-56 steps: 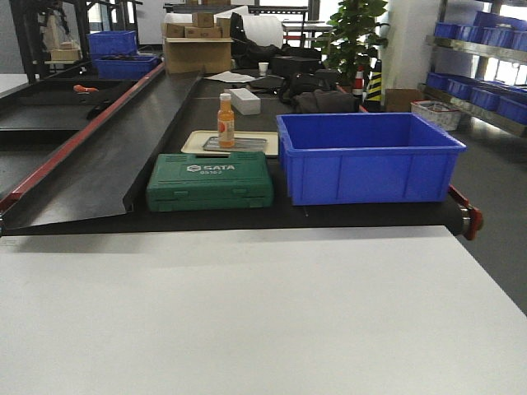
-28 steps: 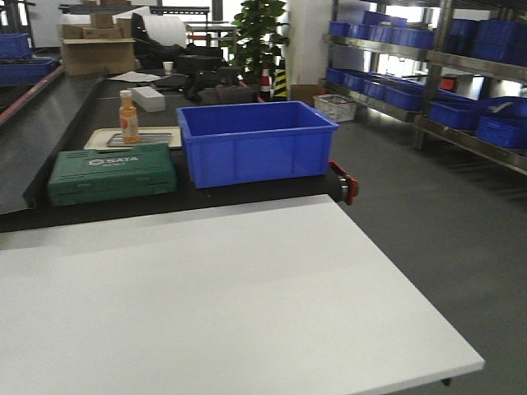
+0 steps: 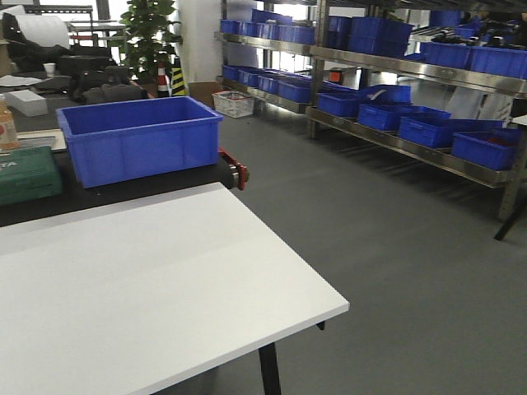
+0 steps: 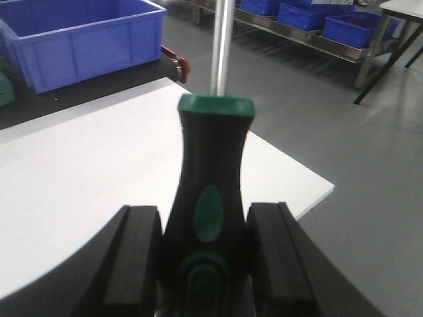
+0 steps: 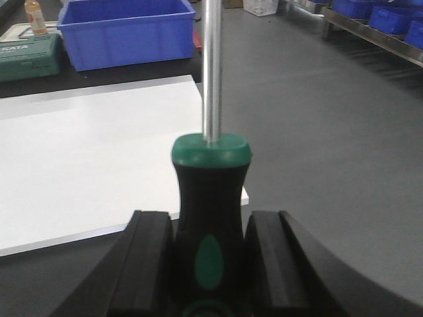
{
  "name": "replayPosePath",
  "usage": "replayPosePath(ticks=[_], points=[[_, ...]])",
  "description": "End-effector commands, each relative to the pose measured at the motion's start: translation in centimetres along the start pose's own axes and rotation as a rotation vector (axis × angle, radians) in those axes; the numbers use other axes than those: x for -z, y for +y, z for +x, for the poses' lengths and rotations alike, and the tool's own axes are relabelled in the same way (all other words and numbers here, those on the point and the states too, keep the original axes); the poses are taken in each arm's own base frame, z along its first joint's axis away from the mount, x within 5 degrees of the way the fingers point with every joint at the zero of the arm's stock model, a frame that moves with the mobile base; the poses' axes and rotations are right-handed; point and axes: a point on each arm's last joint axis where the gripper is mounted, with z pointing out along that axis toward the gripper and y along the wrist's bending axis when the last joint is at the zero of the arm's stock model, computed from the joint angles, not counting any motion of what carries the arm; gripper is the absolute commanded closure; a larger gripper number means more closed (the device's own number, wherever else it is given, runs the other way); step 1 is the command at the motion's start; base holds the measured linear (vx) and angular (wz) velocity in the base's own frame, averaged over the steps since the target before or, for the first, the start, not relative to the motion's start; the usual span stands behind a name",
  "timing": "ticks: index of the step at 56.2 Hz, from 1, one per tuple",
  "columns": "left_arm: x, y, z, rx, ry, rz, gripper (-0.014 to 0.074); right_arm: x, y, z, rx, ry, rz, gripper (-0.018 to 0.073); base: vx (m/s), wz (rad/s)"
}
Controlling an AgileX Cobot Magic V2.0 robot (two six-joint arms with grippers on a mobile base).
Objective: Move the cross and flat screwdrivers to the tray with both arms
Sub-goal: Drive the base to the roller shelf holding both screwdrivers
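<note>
Left gripper [image 4: 203,221] clenched on one screwdriver [image 4: 213,152], right gripper [image 5: 206,228] on the other screwdriver [image 5: 211,175]; with the tray not clearly in view, somewhere far left, a blind swing could knock a shaft on the bin [image 3: 140,136] and twist a handle loose.

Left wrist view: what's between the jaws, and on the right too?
A black-and-green screwdriver handle fills the gap in the left wrist view; the right wrist view shows a second screwdriver handle gripped likewise.
</note>
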Motion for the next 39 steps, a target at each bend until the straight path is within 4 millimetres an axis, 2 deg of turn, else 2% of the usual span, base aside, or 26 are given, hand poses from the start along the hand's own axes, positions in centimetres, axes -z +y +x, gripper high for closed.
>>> replayPosePath(ticks=[1, 26, 39], points=[[0.9, -0.3, -1.5, 0.004, -0.126, 0.018, 0.0599, 0.7, 0.0, -1.5, 0.005, -0.122, 0.012, 0.0567, -0.09, -0.38], [1.5, -0.3, -1.5, 0.004, -0.128, 0.019, 0.0599, 0.7, 0.0, -1.5, 0.004, -0.121, 0.012, 0.0567, -0.01, -0.34], [2.4, -0.3, -1.5, 0.002, -0.149, 0.020, 0.0599, 0.7, 0.0, -1.5, 0.005, -0.117, 0.012, 0.0567, 0.16, -0.62]])
